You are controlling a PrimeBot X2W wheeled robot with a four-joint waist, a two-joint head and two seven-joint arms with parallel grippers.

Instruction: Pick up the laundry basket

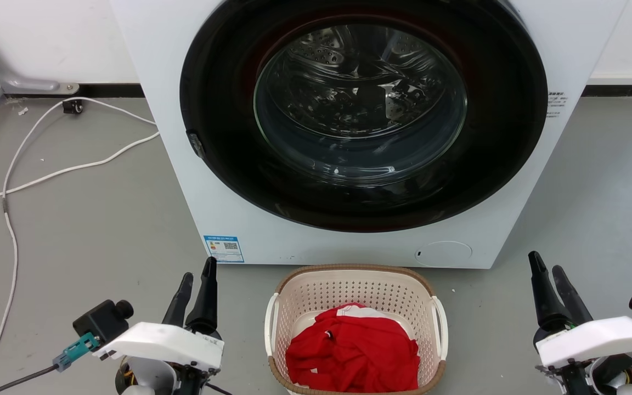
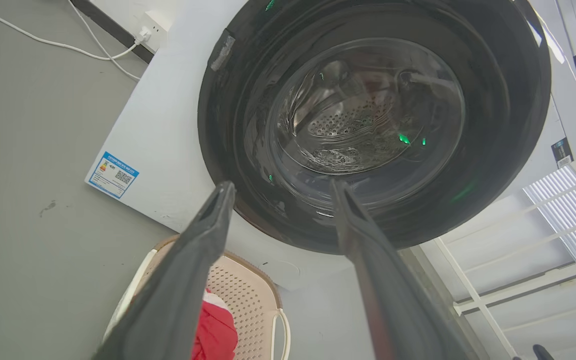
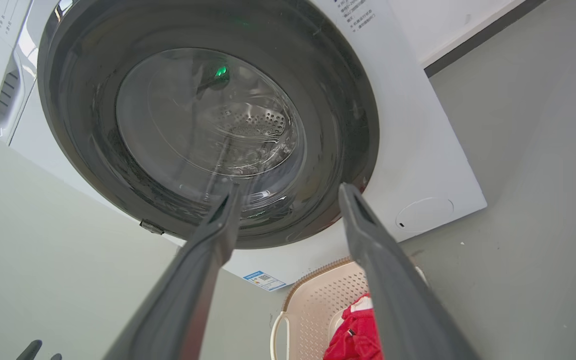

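The laundry basket (image 1: pixel 355 270) stands just before the washing machine (image 1: pixel 173 164) — light, stiff plastic, I judge. Best hold: its white side handles (image 1: pixel 269 323). Left gripper (image 1: pixel 198 270) and right gripper (image 1: pixel 546 263) both spread, empty.

Cream perforated plastic laundry basket (image 1: pixel 349 288), flanked
Right of left gripper (image 1: pixel 198 269), left of right gripper (image 1: pixel 545 262); red fabric garment (image 1: pixel 354 351) inside it; white front-loading washing machine (image 1: pixel 272 244) beyond both grippers' fingertips.
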